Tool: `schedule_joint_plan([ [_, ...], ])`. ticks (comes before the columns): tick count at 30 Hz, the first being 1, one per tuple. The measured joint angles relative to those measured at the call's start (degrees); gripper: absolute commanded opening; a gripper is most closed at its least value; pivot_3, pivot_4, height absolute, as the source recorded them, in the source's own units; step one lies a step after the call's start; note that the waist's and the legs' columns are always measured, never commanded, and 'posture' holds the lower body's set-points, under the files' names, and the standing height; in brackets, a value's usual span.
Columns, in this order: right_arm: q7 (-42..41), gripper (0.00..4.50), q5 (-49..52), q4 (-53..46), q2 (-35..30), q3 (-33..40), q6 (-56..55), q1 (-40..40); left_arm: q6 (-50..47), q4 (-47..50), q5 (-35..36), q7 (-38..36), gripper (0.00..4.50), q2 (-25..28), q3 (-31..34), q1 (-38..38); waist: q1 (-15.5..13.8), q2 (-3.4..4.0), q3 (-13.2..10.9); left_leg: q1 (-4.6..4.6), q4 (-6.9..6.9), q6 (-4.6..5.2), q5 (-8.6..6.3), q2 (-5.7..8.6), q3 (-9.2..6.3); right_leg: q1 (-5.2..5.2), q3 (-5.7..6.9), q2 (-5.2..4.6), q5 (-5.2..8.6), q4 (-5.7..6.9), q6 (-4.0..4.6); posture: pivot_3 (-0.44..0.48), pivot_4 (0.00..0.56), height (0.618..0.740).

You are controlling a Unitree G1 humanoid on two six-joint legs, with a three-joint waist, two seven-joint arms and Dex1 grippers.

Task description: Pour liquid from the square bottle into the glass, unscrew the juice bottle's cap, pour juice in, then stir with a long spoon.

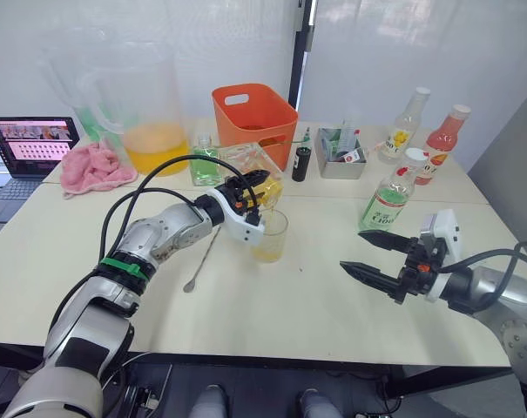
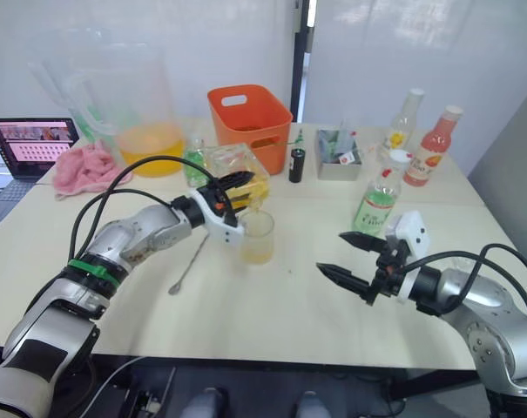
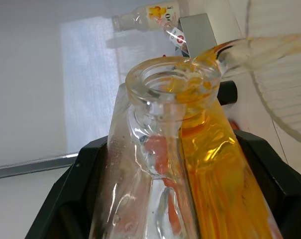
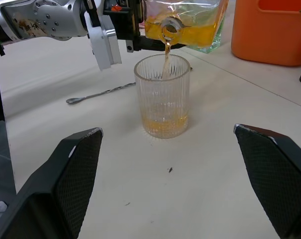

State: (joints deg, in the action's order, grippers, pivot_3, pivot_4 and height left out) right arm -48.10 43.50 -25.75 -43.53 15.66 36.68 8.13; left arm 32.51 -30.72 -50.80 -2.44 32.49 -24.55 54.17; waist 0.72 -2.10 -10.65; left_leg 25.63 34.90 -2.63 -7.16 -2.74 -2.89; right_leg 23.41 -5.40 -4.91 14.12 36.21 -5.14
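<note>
Above the glass (image 4: 163,94) the left fingers (image 1: 246,193) clamp the tipped square bottle (image 4: 186,22) (yellow stream falling), right fingers (image 1: 373,258) wide

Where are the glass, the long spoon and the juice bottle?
glass (image 4: 162,99): right wrist view, on its ribbed side wall.
long spoon (image 1: 202,258): left eye view, on the middle of the stem, lying on the table.
juice bottle (image 1: 386,207): left eye view, on the green-and-white label.

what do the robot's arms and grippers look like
Silver-grey metal arms with black joints and looping black cables. The left arm wears a green band. Each gripper, left and right, has a white housing and two black fingers, textured on the pads.
</note>
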Motion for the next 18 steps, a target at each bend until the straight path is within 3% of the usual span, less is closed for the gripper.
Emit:
schedule_joint_plan([
  [18,-4.02,4.46,-0.04,4.17,-1.06,-3.51,0.0,5.94,-9.35,9.8,20.92,-15.24,2.8,-1.37,6.8,-7.21,0.12,0.0,0.0,-0.02,0.01,-0.01,0.01,0.0,-0.01,-0.01,0.0,0.0,-0.15,0.03,0.24,0.0,0.15,0.738],
])
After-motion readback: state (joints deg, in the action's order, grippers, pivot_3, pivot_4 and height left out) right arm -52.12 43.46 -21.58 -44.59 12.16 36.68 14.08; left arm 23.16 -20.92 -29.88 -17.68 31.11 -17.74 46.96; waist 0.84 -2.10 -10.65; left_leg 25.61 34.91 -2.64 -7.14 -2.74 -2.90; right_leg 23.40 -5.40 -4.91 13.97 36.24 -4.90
